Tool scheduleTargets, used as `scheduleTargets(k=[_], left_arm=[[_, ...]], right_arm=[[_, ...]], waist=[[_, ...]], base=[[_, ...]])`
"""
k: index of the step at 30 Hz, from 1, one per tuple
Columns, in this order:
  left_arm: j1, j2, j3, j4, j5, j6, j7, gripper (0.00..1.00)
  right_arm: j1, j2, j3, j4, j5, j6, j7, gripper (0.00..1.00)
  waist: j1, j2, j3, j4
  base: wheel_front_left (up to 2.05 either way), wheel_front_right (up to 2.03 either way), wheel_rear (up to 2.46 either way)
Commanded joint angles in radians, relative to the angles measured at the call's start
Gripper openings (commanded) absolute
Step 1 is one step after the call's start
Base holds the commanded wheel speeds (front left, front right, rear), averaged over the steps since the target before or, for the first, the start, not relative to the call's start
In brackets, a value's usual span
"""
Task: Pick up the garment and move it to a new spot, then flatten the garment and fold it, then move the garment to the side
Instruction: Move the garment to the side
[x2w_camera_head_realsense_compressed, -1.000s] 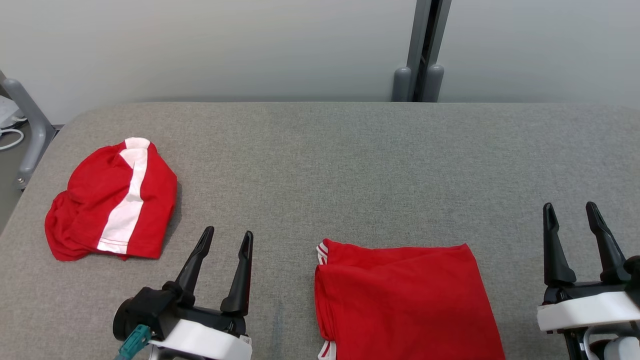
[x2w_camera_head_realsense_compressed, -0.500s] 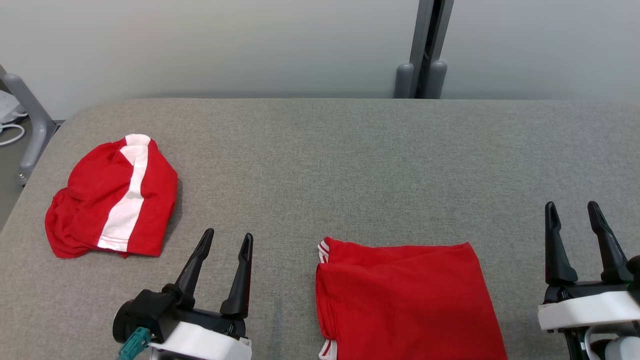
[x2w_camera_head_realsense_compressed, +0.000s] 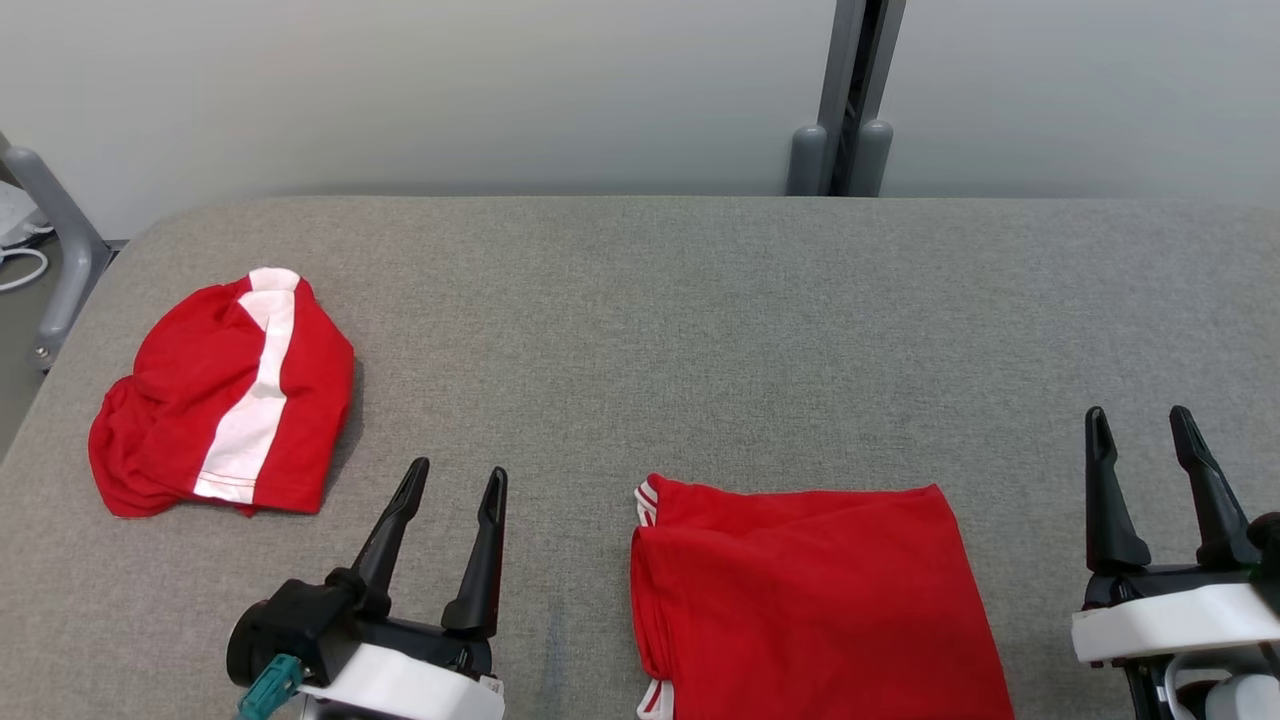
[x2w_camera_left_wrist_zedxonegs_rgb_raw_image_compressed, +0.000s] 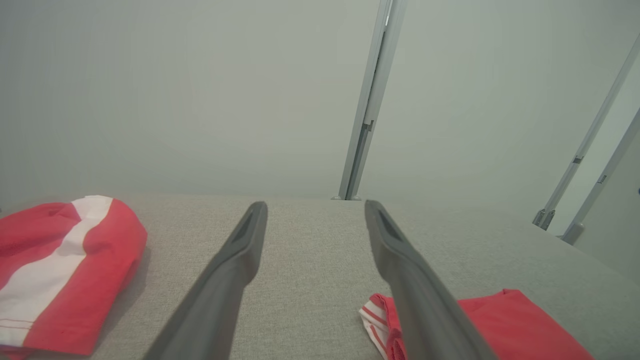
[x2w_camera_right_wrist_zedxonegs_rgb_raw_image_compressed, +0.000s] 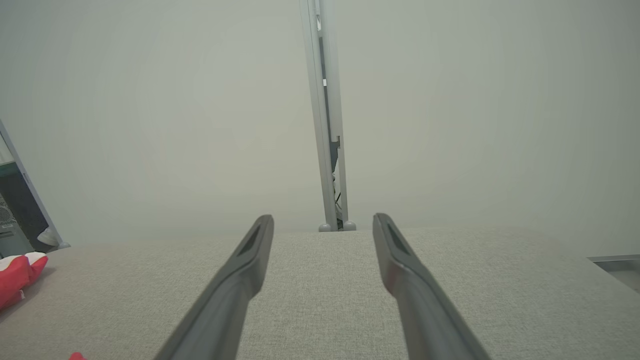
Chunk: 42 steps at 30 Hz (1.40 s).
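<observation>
A red garment lies folded flat on the grey padded table near its front edge, between my two grippers; its white-trimmed corner shows in the left wrist view. A second red garment with a white stripe sits bunched up at the table's left, also the striped garment and a sliver of it. My left gripper stands open and empty left of the folded garment, apart from it. My right gripper is open and empty to that garment's right.
A grey wall rises behind the table, with a vertical metal post at the back right. A grey frame leg stands off the table's left corner. The table's left edge runs close to the striped garment.
The head view has shifted a little, so everything sits slightly differently in the picture. Both grippers and both garments hold still.
</observation>
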Motion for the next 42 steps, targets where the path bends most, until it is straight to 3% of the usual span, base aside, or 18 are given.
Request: scheduleTargets(k=[1, 7, 14, 23, 36, 37, 38, 39, 42], left_arm=[[-0.008, 0.003, 0.002, 0.002, 0.004, -0.004, -0.004, 1.0], [-0.009, 0.003, -0.001, 0.006, 0.003, -0.005, -0.004, 1.0], [-0.017, 0.003, -0.008, 0.012, 0.006, -0.007, -0.004, 1.0], [-0.025, 0.004, -0.007, 0.015, 0.013, -0.01, -0.004, 1.0], [-0.045, 0.003, -0.018, 0.019, 0.006, -0.009, -0.004, 1.0], [-0.046, 0.003, -0.019, 0.021, 0.007, -0.009, -0.004, 1.0], [-0.047, 0.003, -0.02, 0.022, 0.007, -0.01, -0.004, 1.0], [-0.049, 0.003, -0.021, 0.023, 0.007, -0.01, -0.004, 1.0], [-0.052, 0.003, -0.023, 0.025, 0.005, -0.008, -0.004, 1.0]], right_arm=[[-0.001, -0.004, 0.001, 0.0, 0.005, 0.0, -0.006, 1.0], [0.004, -0.002, 0.006, 0.013, 0.013, 0.0, -0.006, 1.0], [0.005, -0.028, 0.077, 0.177, 0.028, -0.001, -0.004, 1.0], [-0.018, -0.035, 0.22, 0.309, 0.166, 0.0, 0.033, 1.0], [-0.076, -0.064, 0.321, 0.44, 0.261, 0.0, 0.122, 1.0], [-0.078, -0.064, 0.332, 0.449, 0.269, 0.0, 0.133, 0.92], [-0.078, -0.064, 0.339, 0.459, 0.272, 0.0, 0.142, 0.38], [-0.081, -0.067, 0.345, 0.464, 0.27, 0.0, 0.143, 0.0], [-0.089, -0.076, 0.361, 0.47, 0.265, -0.001, 0.128, 0.0]], waist=[[0.0, 0.0, -0.001, 0.001], [0.0, 0.0, 0.001, 0.001], [0.0, 0.0, 0.016, 0.002], [0.0, 0.0, 0.039, 0.006], [0.0, 0.0, 0.064, 0.024], [0.0, 0.0, 0.065, 0.026], [0.0, 0.0, 0.066, 0.028], [0.0, 0.0, 0.066, 0.029], [0.0, 0.0, 0.066, 0.033]], base=[[0.0, 0.0, 0.0], [0.0, 0.0, 0.0], [0.0, 0.0, 0.0], [0.0, 0.0, 0.0], [0.0, 0.0, 0.0], [0.0, 0.0, 0.0], [0.0, 0.0, 0.0], [0.0, 0.0, 0.0], [0.0, 0.0, 0.0]])
